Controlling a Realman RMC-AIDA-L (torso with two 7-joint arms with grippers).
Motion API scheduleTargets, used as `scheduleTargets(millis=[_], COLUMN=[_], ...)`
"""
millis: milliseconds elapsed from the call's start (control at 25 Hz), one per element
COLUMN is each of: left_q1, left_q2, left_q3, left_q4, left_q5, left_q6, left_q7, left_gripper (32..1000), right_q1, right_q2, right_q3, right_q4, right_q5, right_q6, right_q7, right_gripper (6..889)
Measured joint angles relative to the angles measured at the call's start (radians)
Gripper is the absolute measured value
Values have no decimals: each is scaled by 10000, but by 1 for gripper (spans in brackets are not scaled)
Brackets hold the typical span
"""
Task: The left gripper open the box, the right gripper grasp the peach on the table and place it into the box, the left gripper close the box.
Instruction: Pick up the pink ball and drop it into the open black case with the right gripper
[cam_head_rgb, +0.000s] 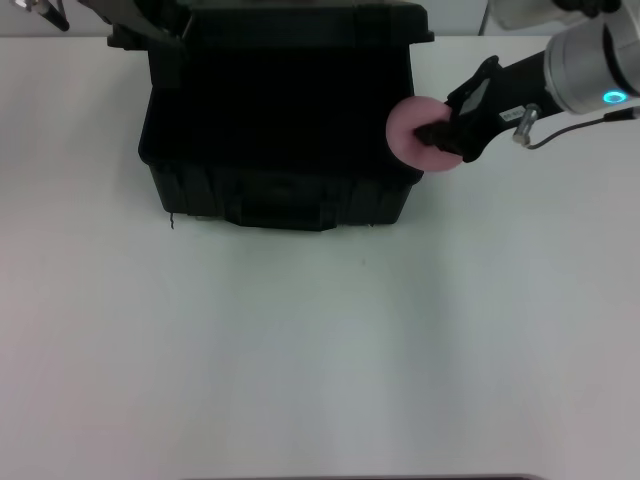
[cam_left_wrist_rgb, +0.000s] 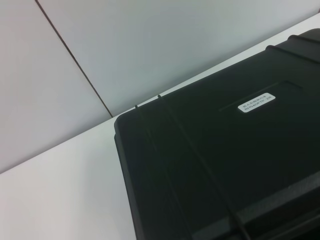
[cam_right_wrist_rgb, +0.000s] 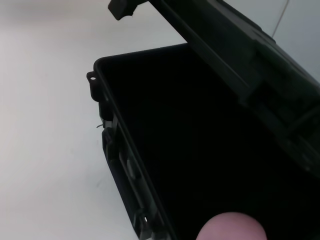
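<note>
My right gripper (cam_head_rgb: 447, 137) is clenched on the peach (cam_head_rgb: 415, 136), held above the box's (cam_head_rgb: 280, 190) right rim near the table's (cam_head_rgb: 320, 360) far edge. I should carry it over the open cavity, lower, then release.

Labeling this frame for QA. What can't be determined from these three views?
- Left end effector: only partly in frame at the top left of the head view, out of frame in both wrist views; the left wrist view shows only the box lid and its white label.
- Box floor: the interior is uniformly black in the head and right wrist views, so contents cannot be told.
- Peach: partly covered by the right end effector in the head view, cut off by the frame edge in the right wrist view.
</note>
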Motion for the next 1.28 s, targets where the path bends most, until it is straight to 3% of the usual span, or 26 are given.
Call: scheduleTargets(millis=[440,1280], left_q1=[0,-58], left_q2=[0,1], left_q3=[16,-13], left_q4=[-9,-98], left_q5=[0,-2], left_q6=[14,98], left_q7=[0,86], left_gripper=[524,526], right_q1=[-246,-140], right_q2=[-10,-24], right_q3=[-1490,-3077], right_q4=[237,1057], right_q5=[647,628], right_q6=[-1555,-3992], right_q7=[-575,-691], right_gripper=[101,102])
